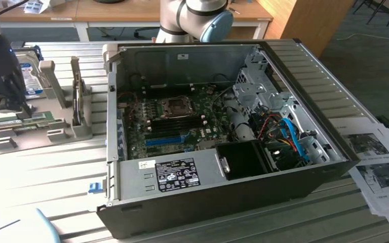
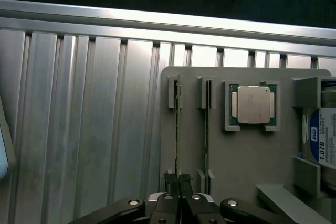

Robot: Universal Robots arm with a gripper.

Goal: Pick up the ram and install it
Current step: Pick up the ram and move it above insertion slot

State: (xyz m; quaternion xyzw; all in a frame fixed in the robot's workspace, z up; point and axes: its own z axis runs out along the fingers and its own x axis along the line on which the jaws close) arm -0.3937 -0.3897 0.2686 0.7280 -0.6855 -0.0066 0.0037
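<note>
The ram point(image 2: 177, 124) is a thin green strip held on edge above a slot of the grey holder point(image 2: 236, 156). My gripper point(image 2: 178, 181) sits over one end of it, its two dark fingers pressed together on the strip's edge. In the exterior view the gripper point(image 1: 23, 112) hangs low over the holder point(image 1: 52, 134) at that view's left, touching the green ram point(image 1: 8, 123), which is already lifted out of its slot. The open computer case point(image 1: 215, 177) lies in the middle, with the motherboard's dark memory slots point(image 1: 174, 121) exposed.
A second green strip point(image 2: 206, 129) stands in the neighbouring slot. A CPU point(image 2: 252, 103) and a hard drive point(image 2: 323, 140) share the holder. A bright blue slot point(image 1: 164, 140) lies on the motherboard. Printed papers point(image 1: 377, 167) lie at the exterior view's right.
</note>
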